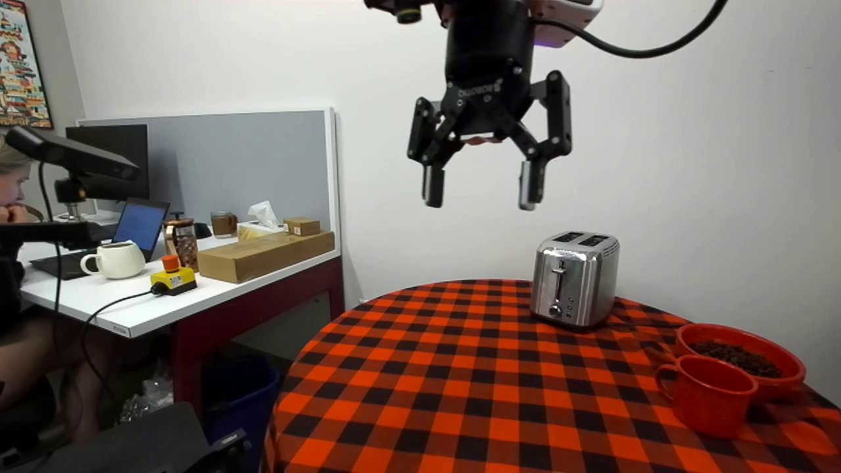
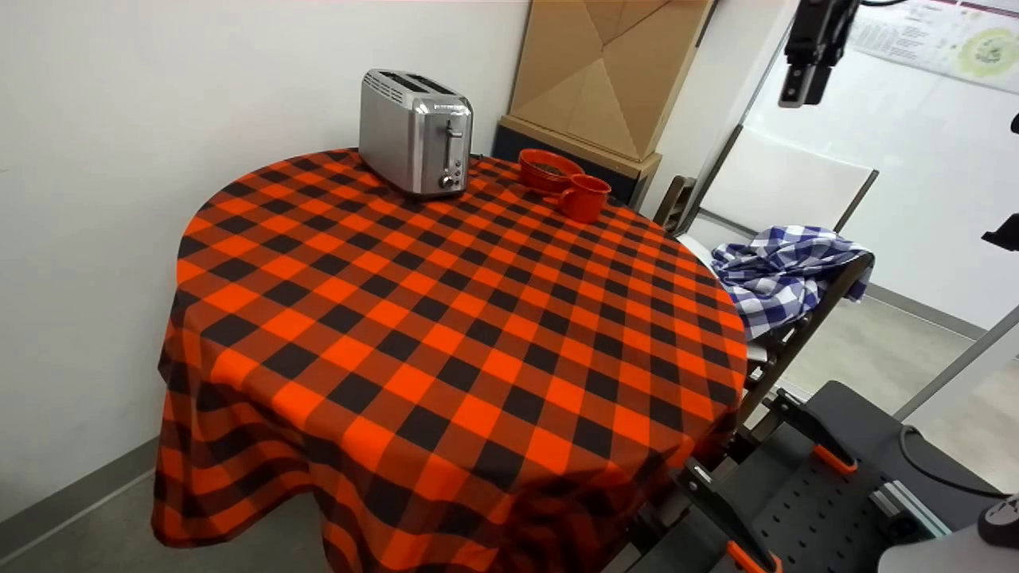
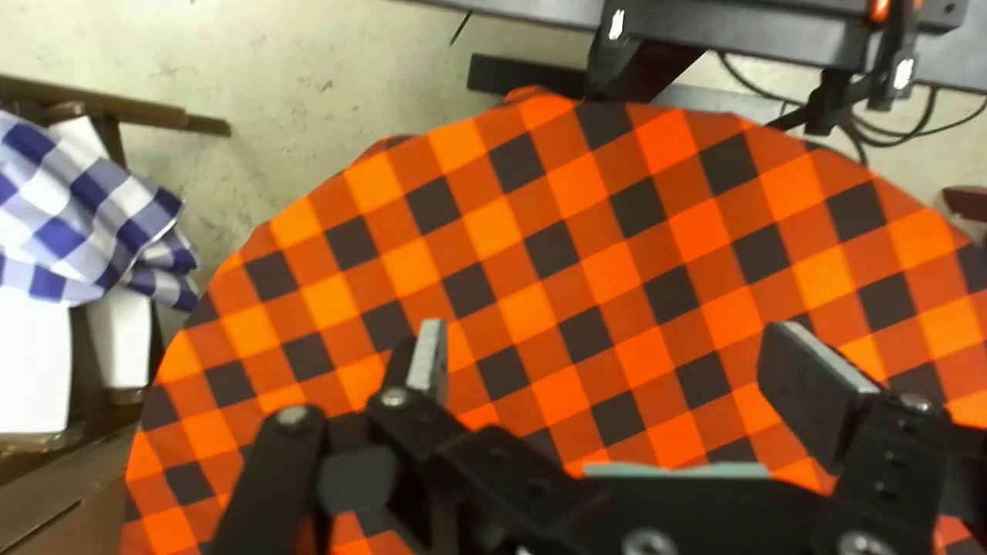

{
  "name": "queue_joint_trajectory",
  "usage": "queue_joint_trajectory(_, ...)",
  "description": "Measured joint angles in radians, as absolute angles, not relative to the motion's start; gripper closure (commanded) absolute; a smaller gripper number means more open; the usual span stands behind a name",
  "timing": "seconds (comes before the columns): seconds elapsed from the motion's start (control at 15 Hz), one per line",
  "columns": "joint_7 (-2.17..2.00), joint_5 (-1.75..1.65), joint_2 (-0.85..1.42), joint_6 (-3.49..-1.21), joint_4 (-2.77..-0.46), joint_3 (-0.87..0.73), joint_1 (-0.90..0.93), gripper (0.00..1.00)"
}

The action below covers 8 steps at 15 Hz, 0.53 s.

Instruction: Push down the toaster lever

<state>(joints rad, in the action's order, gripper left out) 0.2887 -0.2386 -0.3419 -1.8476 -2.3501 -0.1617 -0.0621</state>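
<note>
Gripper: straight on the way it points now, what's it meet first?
Most likely the tablecloth: the open gripper points down, and the wrist view shows only tablecloth along its line. The toaster seems well off that line. It's well above the cloth.

A red-and-black checked tablecloth (image 2: 446, 334) bears a red mug (image 1: 713, 401) just beside a red bowl (image 2: 540, 180) of small dark pieces (image 1: 736, 358). On a white desk (image 1: 98, 292) stand a white cup (image 1: 120, 261), an open laptop (image 1: 139, 226) and a long cardboard box (image 1: 263, 256), and a person (image 1: 29, 341) sits at it, partly in view. A blue-and-white checked cloth (image 2: 784, 267) lies bunched on a chair (image 2: 784, 183).
</note>
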Motion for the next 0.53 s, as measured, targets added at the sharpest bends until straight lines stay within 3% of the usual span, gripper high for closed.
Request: queue_joint_trajectory(0.53, 0.269, -0.312, -0.004, -2.108, -2.083, -0.104, -0.060, 0.00)
